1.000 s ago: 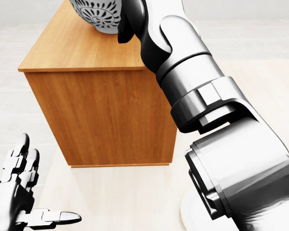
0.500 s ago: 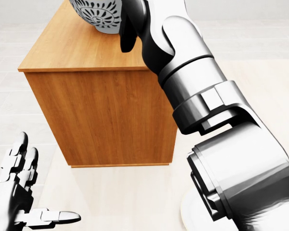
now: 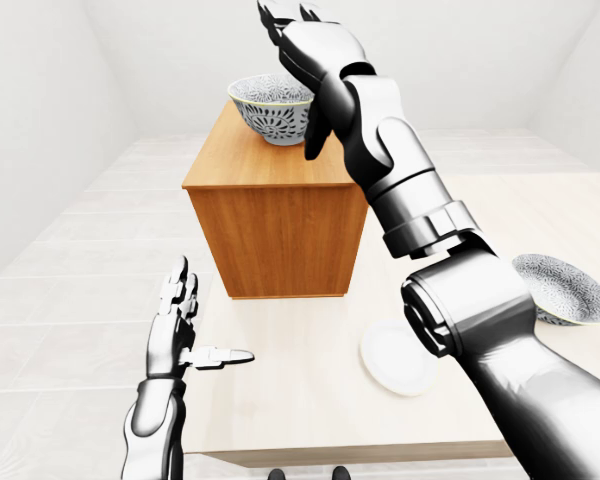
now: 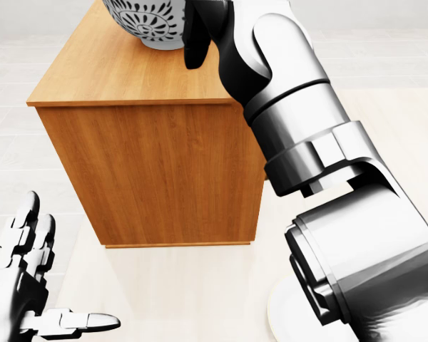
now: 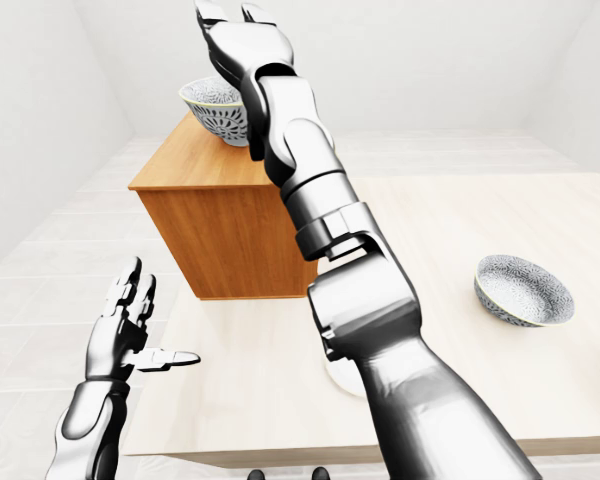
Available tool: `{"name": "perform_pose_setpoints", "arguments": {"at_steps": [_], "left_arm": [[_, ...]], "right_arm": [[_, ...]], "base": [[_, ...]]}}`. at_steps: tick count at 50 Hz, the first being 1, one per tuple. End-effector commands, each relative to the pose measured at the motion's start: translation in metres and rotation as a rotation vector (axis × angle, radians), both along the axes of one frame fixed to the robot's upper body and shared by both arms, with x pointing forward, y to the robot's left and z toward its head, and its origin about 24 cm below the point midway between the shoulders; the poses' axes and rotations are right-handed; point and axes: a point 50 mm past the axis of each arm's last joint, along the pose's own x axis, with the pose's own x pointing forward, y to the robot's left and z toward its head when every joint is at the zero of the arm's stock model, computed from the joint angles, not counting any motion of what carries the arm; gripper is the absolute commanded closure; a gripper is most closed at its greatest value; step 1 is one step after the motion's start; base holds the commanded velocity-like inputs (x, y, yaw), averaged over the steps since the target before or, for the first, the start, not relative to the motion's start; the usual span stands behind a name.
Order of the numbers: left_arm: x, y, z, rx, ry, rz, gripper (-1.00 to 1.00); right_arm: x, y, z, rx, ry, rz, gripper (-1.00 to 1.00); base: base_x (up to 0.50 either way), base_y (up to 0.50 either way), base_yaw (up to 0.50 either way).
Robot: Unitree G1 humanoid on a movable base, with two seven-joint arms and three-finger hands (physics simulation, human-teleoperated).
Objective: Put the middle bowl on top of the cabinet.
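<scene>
The patterned grey-white bowl (image 3: 268, 108) stands upright on top of the wooden cabinet (image 3: 280, 225), near its far edge. My right hand (image 3: 298, 70) is open just right of and above the bowl, fingers spread upward and the dark thumb (image 4: 195, 43) hanging beside the rim; nothing is between the fingers. In the head view only the bowl's lower part (image 4: 146, 21) shows at the top edge. My left hand (image 3: 212, 318) hovers open and empty at the lower left, below the cabinet, with its thumb pointing right.
The cabinet stands on a pale wooden table (image 3: 300, 400). A second patterned bowl (image 5: 523, 290) sits at the table's right side. A white plate (image 3: 395, 358) lies near my right forearm, which crosses much of the right half of each view.
My right hand has shifted slightly right, its thumb drawing away from the bowl, which stays put on the cabinet. The left hand has barely moved.
</scene>
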Motion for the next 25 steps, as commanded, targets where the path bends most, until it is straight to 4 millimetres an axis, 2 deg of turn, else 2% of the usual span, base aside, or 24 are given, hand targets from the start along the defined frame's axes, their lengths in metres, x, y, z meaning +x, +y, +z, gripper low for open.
{"name": "perform_pose_setpoints", "arguments": {"at_steps": [1,9,17,25], "left_arm": [[0.0,0.001,0.002,-0.001,-0.007,0.002,-1.0],[-0.001,0.001,0.003,-0.002,-0.013,-0.001,-1.0],[0.0,0.0,0.002,-0.001,-0.011,0.003,-1.0],[-0.001,-0.001,0.006,0.003,-0.026,0.001,-1.0]], "right_arm": [[-0.002,-0.007,0.009,0.01,-0.01,-0.007,-1.0],[0.002,-0.022,0.01,0.021,-0.008,-0.043,-1.0],[0.004,-0.049,0.027,0.073,-0.016,-0.092,-1.0],[0.007,-0.067,0.026,0.088,-0.01,-0.131,-1.0]], "base": [[0.0,0.0,0.0],[0.0,0.0,0.0],[0.0,0.0,0.0],[0.0,0.0,0.0]]}}
